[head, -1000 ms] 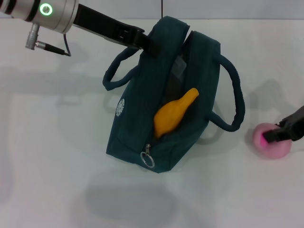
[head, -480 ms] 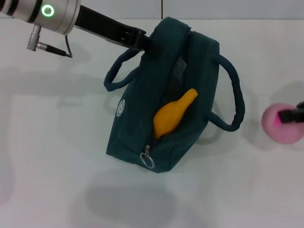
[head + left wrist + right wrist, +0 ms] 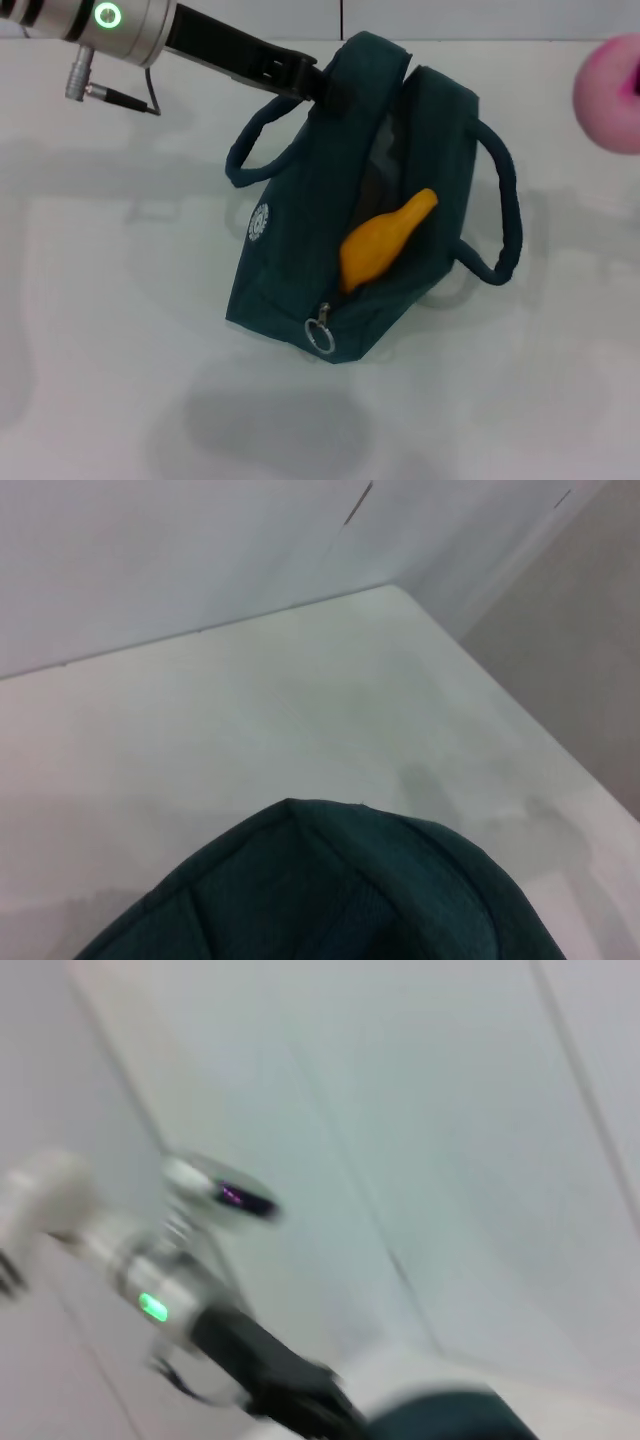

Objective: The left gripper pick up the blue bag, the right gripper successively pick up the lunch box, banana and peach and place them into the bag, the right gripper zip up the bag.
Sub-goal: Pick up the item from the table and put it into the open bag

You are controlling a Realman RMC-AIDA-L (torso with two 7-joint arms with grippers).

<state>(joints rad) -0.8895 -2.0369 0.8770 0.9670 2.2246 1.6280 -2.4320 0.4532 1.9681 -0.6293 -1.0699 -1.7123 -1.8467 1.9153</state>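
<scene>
The banana (image 3: pixel 385 241) lies in the bag (image 3: pixel 330 270), the peach (image 3: pixel 610 80) up at its far right.

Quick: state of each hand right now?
Left hand: closed on the dark teal fabric bag's rim.
Right hand: out of view; pink peach raised.

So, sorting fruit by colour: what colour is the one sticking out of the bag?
Yellow-orange banana, clearest in the head view.

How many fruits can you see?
2. The banana lies in the open mouth of the blue bag, sticking out. The pink peach is up at the head view's right edge, off the table. More could be hidden inside the bag.
</scene>
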